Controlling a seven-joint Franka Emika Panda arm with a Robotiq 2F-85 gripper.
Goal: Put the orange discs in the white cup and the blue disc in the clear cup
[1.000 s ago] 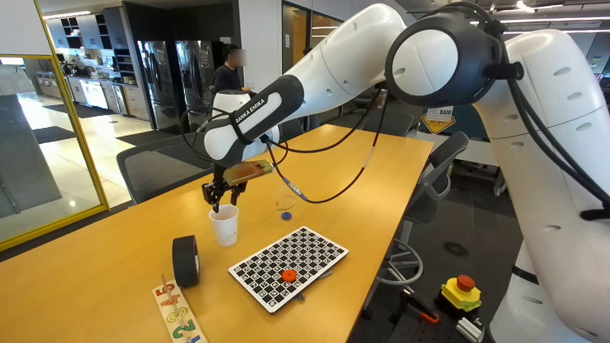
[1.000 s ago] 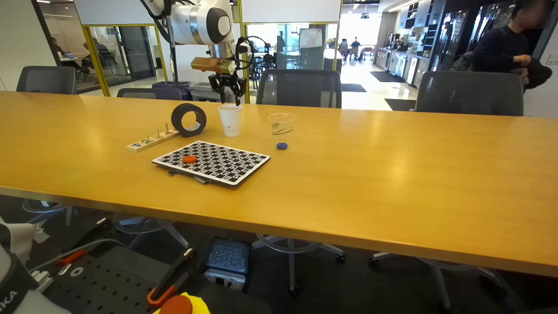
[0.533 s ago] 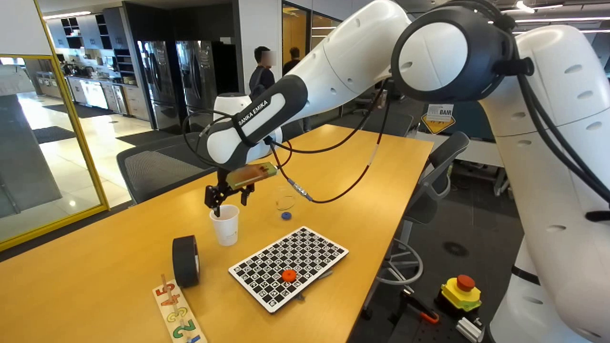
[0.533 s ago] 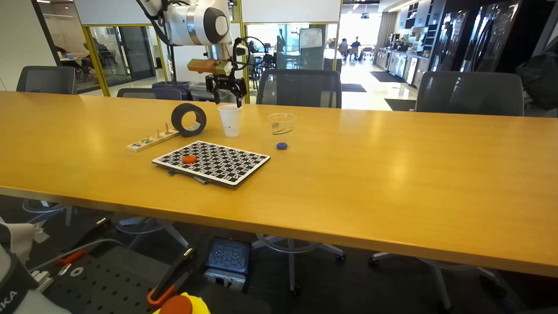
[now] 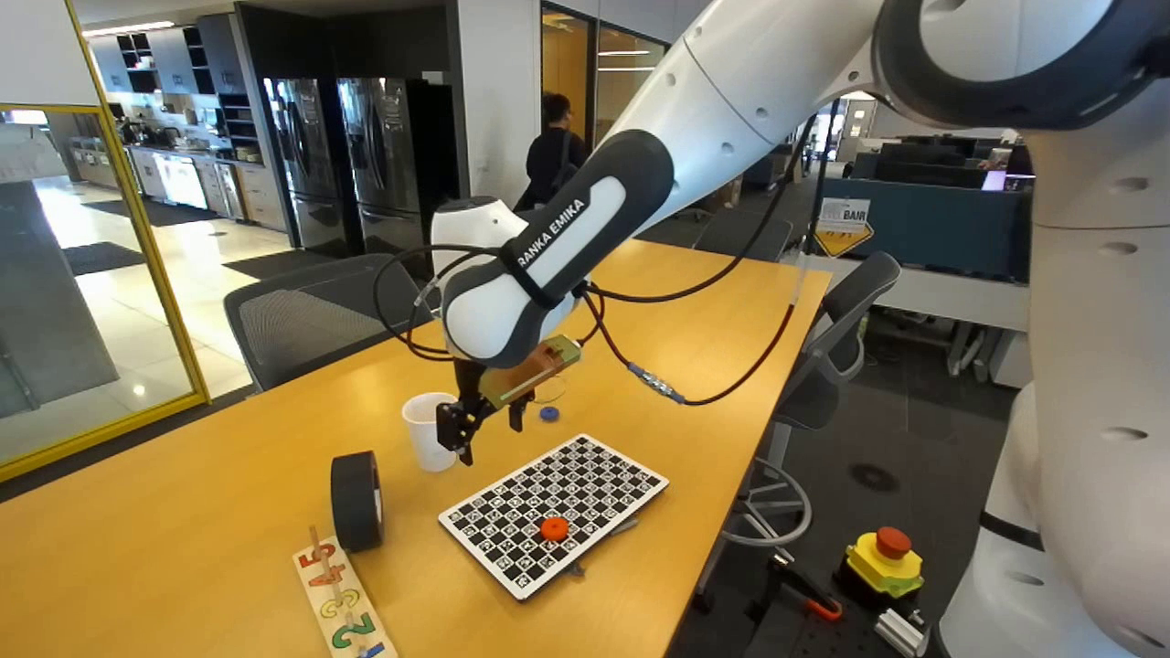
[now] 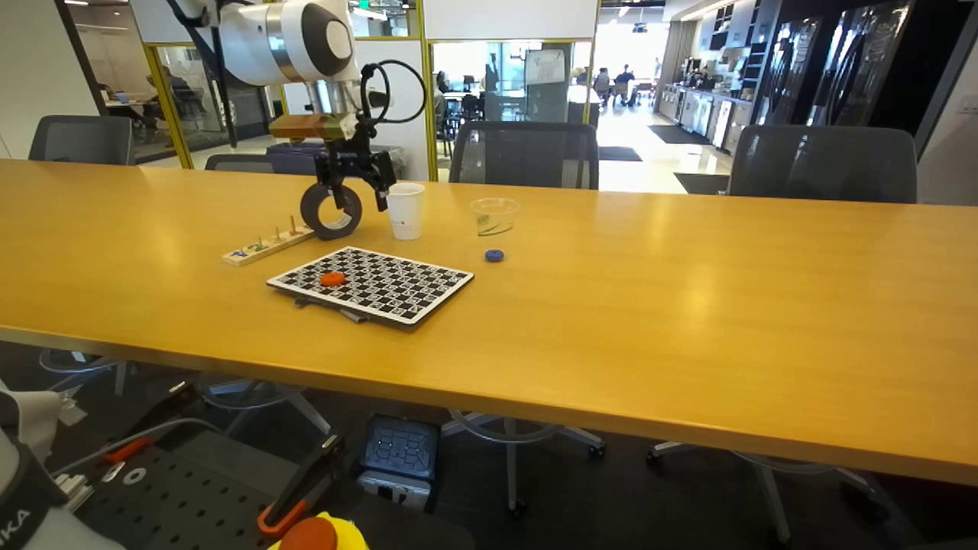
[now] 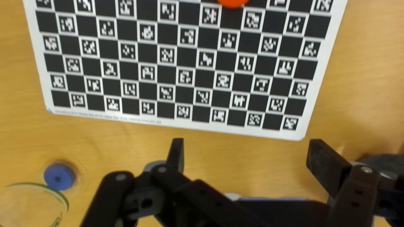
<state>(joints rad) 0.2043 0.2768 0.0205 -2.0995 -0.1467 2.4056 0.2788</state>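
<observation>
One bright orange disc [image 5: 554,528] lies on the checkered board [image 5: 585,466]; its edge [image 7: 233,2] shows at the top of the wrist view. The white cup [image 6: 405,212] stands upright, its bottom visible in both exterior views. A blue disc [image 7: 59,176] rests on the table beside the clear cup [image 7: 34,205], which looks faint in an exterior view [image 6: 495,218]. My gripper [image 7: 246,149] is open, with only tabletop seen between its fingers. It hovers beside the white cup, near the board's edge, in an exterior view [image 5: 492,440].
A black tape roll [image 5: 355,501] stands on its edge near the white cup. Beside it lies a wooden number strip with pegs [image 5: 343,599]. Chairs [image 6: 523,153] line the far table edge. A cable [image 5: 731,388] hangs below the arm.
My gripper's fingers have spread apart above the white cup. The arm has then moved off the cup and lower, toward the checkered board. Cups and discs on view stay put.
</observation>
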